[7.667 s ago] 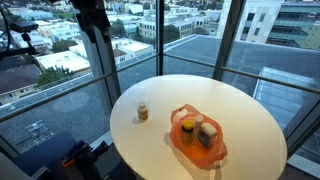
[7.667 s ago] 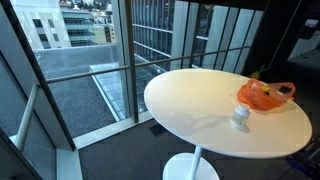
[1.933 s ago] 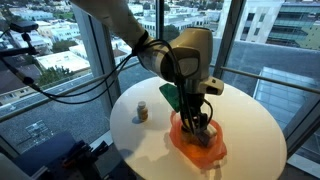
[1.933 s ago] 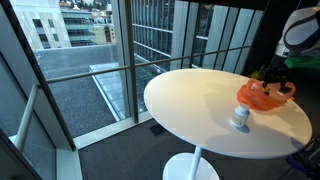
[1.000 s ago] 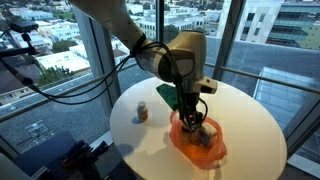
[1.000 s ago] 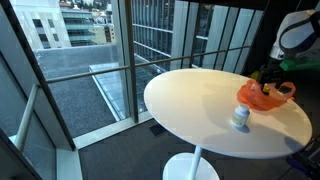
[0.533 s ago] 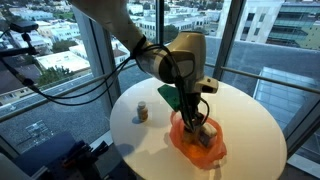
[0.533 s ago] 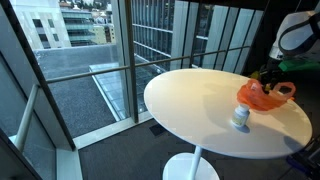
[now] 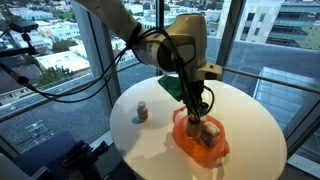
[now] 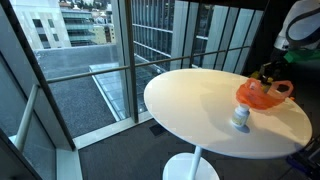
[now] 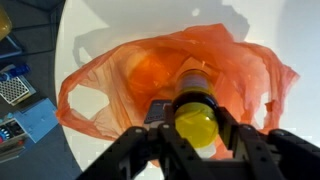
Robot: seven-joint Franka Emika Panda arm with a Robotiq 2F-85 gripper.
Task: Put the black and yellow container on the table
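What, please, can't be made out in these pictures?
1. Wrist view: the black and yellow container has a label too blurred to read.
2. Exterior view: the arm is cut off by the right edge.
3. Exterior view: the label on the small jar is too small to read.

Soft daylight entered through the tall windows [image 9: 60,50] and lit the white table [image 9: 255,125] evenly, leaving only faint shadows. The floor [image 10: 110,160] was dim in an exterior view. In the wrist view the gripper [image 11: 195,122] near the lens was blurred and dark.
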